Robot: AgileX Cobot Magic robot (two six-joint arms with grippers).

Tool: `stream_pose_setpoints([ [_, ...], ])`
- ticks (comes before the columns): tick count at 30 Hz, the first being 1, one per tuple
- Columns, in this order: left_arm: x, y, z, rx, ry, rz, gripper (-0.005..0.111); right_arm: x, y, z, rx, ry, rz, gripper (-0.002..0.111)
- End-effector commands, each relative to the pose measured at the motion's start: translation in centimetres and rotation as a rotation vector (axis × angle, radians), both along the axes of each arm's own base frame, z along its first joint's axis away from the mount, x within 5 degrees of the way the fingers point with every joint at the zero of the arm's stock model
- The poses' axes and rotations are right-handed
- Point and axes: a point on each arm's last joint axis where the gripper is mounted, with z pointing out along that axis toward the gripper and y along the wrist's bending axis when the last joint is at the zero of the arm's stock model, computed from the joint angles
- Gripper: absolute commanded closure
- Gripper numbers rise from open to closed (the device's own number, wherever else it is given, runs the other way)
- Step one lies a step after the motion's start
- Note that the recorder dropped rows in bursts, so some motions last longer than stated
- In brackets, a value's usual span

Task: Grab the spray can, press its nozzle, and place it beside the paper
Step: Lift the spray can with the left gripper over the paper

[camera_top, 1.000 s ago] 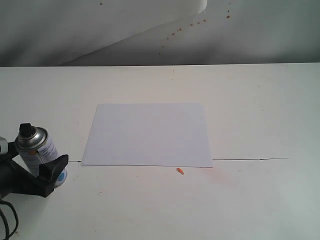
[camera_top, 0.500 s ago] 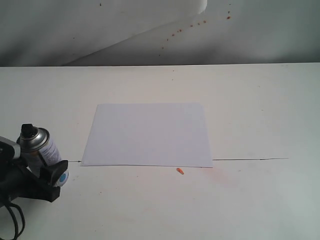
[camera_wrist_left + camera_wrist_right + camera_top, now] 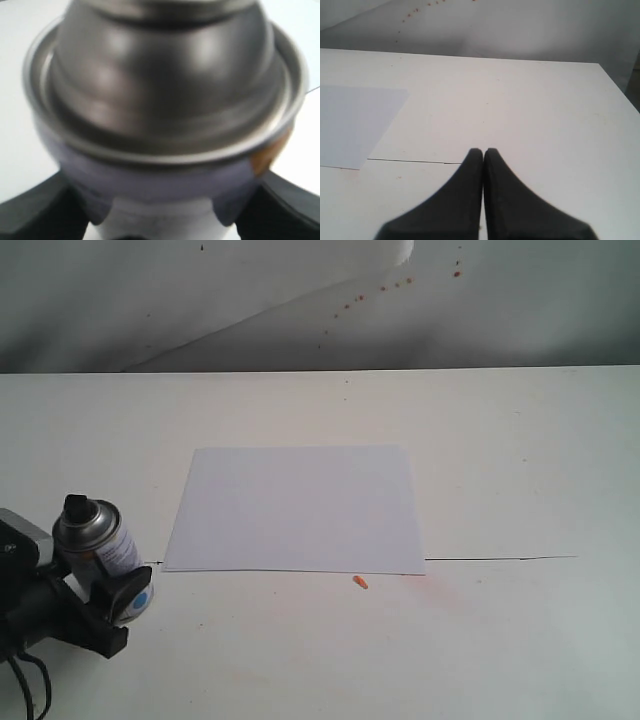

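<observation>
The left gripper (image 3: 108, 592), at the frame's lower left, is clamped on the spray can (image 3: 98, 538), which leans with its nozzle (image 3: 75, 505) up-left. The paper (image 3: 300, 508) lies right of it (corner close by). The right gripper (image 3: 483, 156) has its jaws pressed together, holding nothing.

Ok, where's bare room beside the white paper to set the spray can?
Widest bare tabletop: right of the flat white paper sheet. Also the front strip, around a small orange fleck. Tightest: its front-left corner, by the silver-topped spray can.
</observation>
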Motion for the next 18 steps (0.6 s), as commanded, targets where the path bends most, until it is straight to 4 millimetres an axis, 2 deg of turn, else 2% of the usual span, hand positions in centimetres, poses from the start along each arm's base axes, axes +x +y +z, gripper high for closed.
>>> stream_pose_setpoints([
  [1,0.4,-0.3,1.1,-0.065,-0.081,-0.002,0.107,0.0,-0.1,0.0,-0.015,-0.008,-0.008,0.108],
  [4,0.5,0.0,1.7,-0.133,-0.035,0.088,0.107,0.0,-0.1,0.0,-0.015,-0.008,-0.008,0.108],
  [8,1.0,0.2,2.6,-0.099,0.016,0.111,0.107,0.0,-0.1,0.0,-0.015,-0.008,-0.008,0.108],
  [18,4.6,-0.4,6.8,-0.061,0.182,0.099,0.107,0.0,-0.1,0.0,-0.015,-0.008,-0.008,0.108],
])
